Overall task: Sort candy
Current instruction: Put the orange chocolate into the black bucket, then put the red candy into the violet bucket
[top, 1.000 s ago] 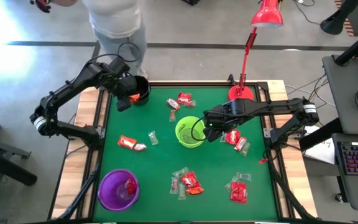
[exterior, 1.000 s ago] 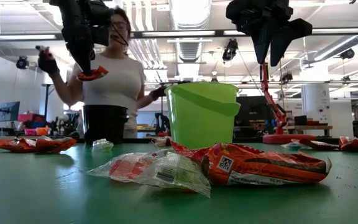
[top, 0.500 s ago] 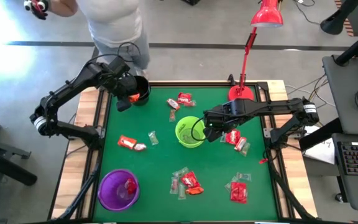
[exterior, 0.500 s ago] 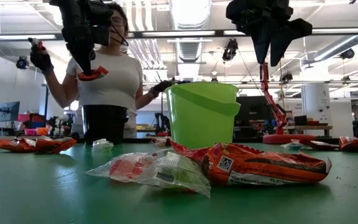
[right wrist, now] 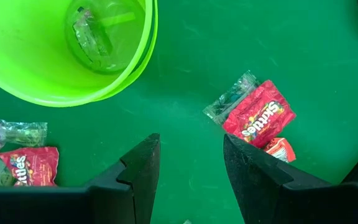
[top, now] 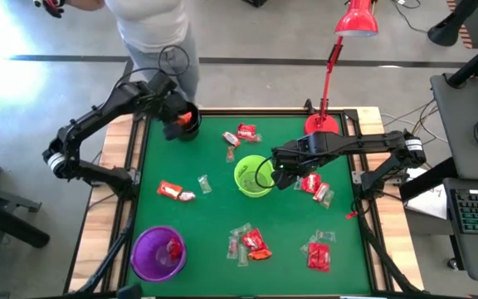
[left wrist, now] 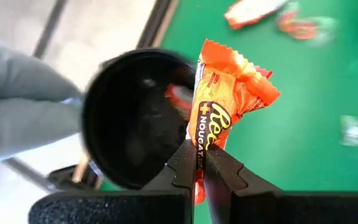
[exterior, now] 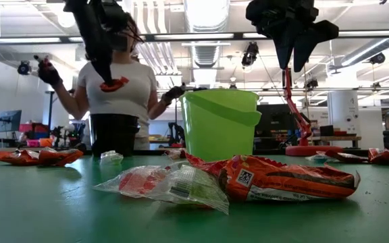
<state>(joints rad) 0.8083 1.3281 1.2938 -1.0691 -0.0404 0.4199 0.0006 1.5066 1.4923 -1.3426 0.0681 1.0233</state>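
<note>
My left hand (left wrist: 201, 163) pinches an orange candy (left wrist: 219, 112) right above the black cup (left wrist: 132, 118), which has a red candy inside. My right hand (right wrist: 188, 163) is part open and holds nothing, beside the green cup (right wrist: 55, 56) with clear candies in it. The purple cup (top: 158, 252) holds a red one. More candies lie on the green table (top: 289, 220).

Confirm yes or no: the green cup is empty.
No: the right wrist view shows a clear-wrapped candy lying at the bottom of the green cup.
</note>
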